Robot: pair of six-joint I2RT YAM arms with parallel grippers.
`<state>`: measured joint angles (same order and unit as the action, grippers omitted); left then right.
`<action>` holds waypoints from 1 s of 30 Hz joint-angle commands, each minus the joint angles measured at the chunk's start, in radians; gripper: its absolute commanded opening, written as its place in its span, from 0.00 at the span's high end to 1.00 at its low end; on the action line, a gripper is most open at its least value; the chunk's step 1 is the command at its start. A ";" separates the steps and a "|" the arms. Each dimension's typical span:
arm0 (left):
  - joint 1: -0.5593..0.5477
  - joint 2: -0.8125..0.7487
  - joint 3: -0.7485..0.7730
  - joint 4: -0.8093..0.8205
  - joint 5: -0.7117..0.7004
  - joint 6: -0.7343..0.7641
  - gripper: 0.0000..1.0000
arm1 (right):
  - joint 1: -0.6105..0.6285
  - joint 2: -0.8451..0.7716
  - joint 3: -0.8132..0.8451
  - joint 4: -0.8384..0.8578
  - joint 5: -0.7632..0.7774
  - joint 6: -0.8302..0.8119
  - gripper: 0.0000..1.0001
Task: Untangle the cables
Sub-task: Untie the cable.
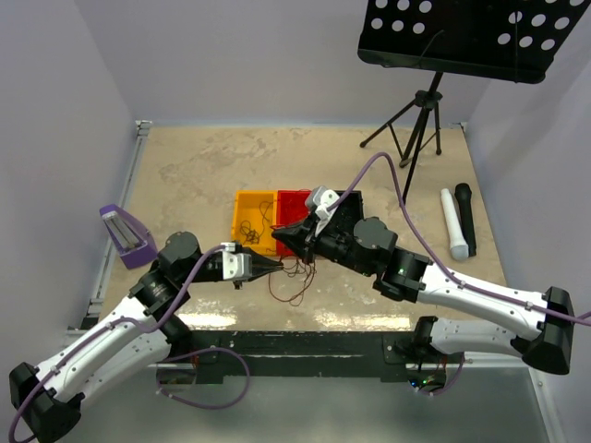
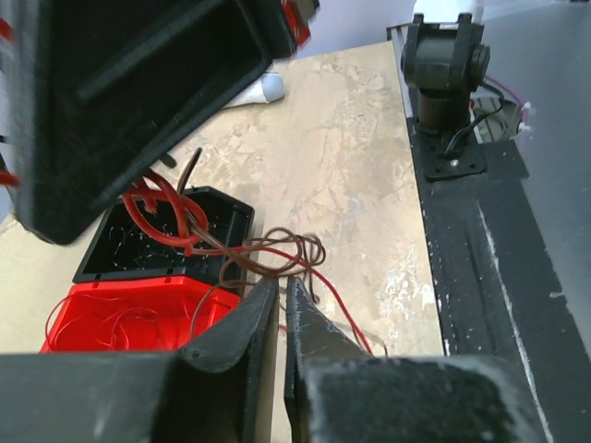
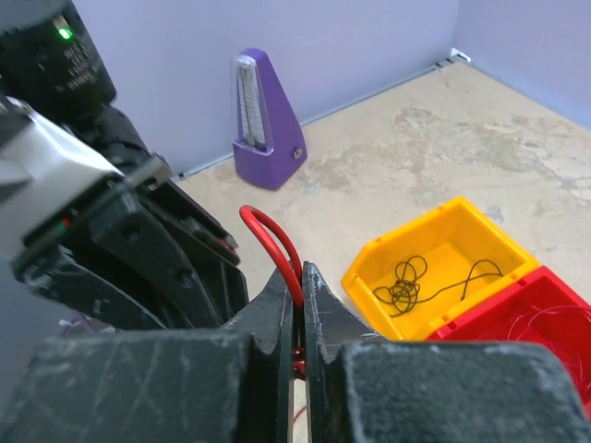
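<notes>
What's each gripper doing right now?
Left gripper: fingers nearly together at the brown wires; whether it grips them cannot be told.
Right gripper: closed on a red wire.

Cables [image 3: 271, 229] partly hidden inside right gripper [image 3: 297, 281]

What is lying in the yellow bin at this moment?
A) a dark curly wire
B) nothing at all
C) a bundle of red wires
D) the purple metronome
A: the right wrist view shows a dark curly wire snarled on the floor of the yellow bin, with nothing red in that bin.
</notes>
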<state>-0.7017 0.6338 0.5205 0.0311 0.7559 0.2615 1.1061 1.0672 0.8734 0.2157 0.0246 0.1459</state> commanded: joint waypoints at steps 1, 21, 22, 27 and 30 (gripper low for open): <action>-0.001 0.007 -0.016 0.075 -0.012 -0.013 0.90 | 0.011 -0.021 0.079 0.024 0.034 0.009 1.00; -0.001 0.024 0.029 0.104 0.003 -0.079 0.59 | 0.028 -0.027 0.098 -0.004 0.057 0.000 1.00; -0.001 0.024 0.030 0.111 0.003 -0.090 0.60 | 0.029 -0.026 0.101 -0.004 0.054 0.000 1.00; -0.001 0.032 0.065 0.095 0.074 -0.094 0.55 | 0.032 -0.018 0.101 -0.016 0.067 -0.008 1.00; -0.001 0.032 0.079 0.063 0.077 -0.096 0.45 | 0.032 -0.021 0.099 -0.015 0.075 -0.012 1.00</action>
<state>-0.7017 0.6659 0.5423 0.0879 0.7799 0.1898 1.1324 1.0515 0.9218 0.1829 0.0673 0.1474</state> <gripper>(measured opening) 0.524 0.023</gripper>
